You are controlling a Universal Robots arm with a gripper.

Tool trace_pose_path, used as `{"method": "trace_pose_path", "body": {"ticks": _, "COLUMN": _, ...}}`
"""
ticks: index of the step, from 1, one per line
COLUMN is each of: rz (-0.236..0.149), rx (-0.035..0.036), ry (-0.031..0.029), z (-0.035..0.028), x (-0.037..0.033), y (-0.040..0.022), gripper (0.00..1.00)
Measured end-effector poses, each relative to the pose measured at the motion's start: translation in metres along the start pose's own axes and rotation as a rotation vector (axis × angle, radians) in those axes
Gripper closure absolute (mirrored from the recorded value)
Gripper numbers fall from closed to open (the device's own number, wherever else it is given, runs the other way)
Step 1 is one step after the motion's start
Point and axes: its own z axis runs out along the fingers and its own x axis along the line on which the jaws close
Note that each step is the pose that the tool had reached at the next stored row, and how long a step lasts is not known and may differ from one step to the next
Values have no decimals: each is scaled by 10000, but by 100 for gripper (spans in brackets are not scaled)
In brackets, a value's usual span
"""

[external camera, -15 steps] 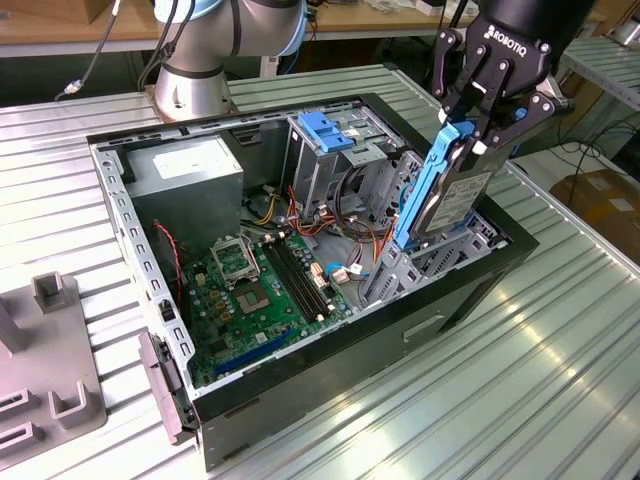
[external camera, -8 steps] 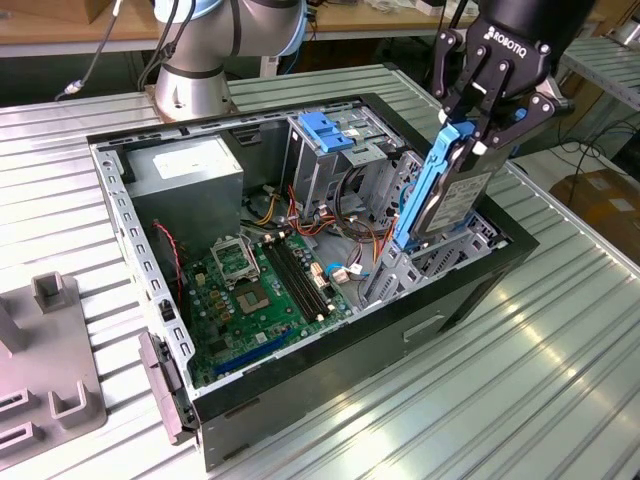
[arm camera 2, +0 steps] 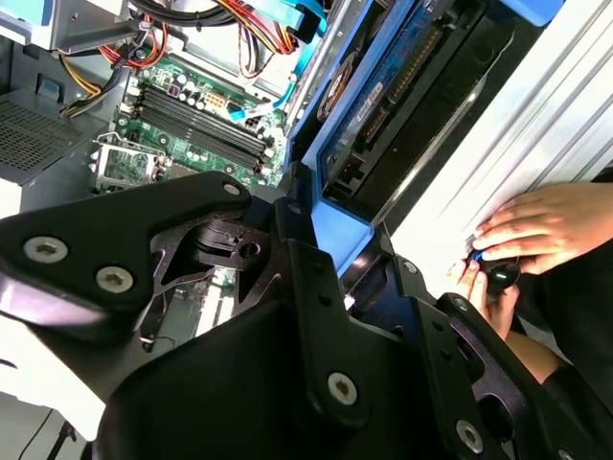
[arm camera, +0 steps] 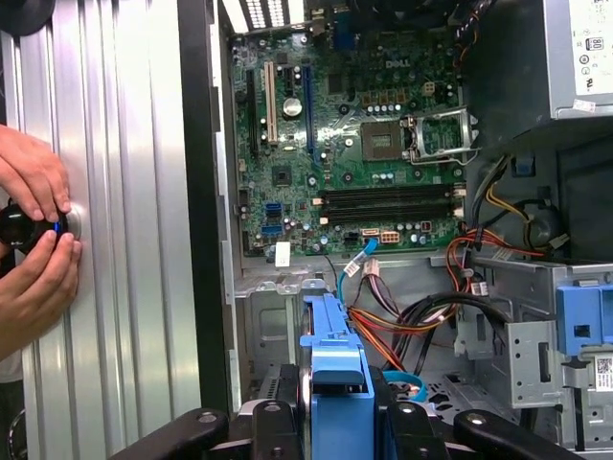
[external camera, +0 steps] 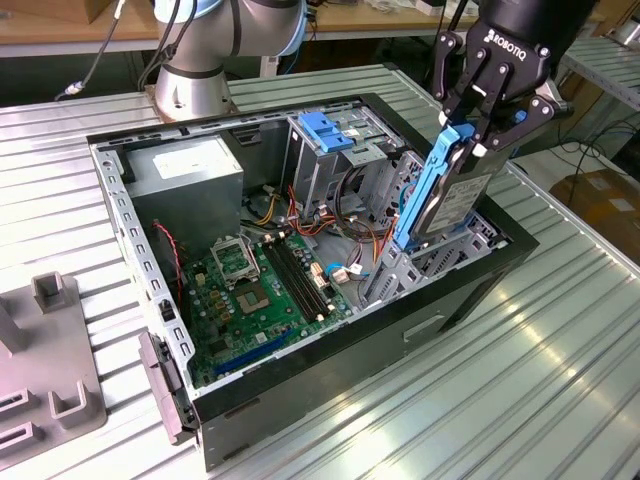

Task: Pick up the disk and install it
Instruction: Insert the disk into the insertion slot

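A ribbed metal table [external camera: 560, 360] carries an open computer case [external camera: 330, 372], its green motherboard [external camera: 262, 300] exposed. Over the case's end at the exterior view's right, the arm's tool [external camera: 482, 135] is clamped on the top edge of the disk [external camera: 440, 200], which stands on edge, tilted, its lower end down inside the case beside the motherboard. In the first wrist view a person's hands [arm camera: 38, 278] rest on the table just outside the case, around a small dark knob [arm camera: 19, 228]

Blue-framed grey disk [external camera: 447, 195], seemingly near-upright
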Motion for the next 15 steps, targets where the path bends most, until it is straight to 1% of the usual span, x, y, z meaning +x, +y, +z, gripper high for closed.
{"method": "trace_pose_path", "body": {"ticks": 6, "rz": -3, "rx": 0, "ry": 2, "z": 4, "x": 9, "y": -1, "gripper": 63}}
{"method": "trace_pose_path", "body": {"ticks": 10, "rz": -32, "rx": 2, "ry": -1, "z": -33, "x": 10, "y": -1, "gripper": 63}}
{"method": "trace_pose_path", "body": {"ticks": 12, "rz": -42, "rx": 2, "ry": 3, "z": -33, "x": 10, "y": -2, "gripper": 63}}
{"method": "trace_pose_path", "body": {"ticks": 15, "rz": -162, "rx": 7, "ry": 13, "z": -33, "x": 22, "y": -2, "gripper": 63}}
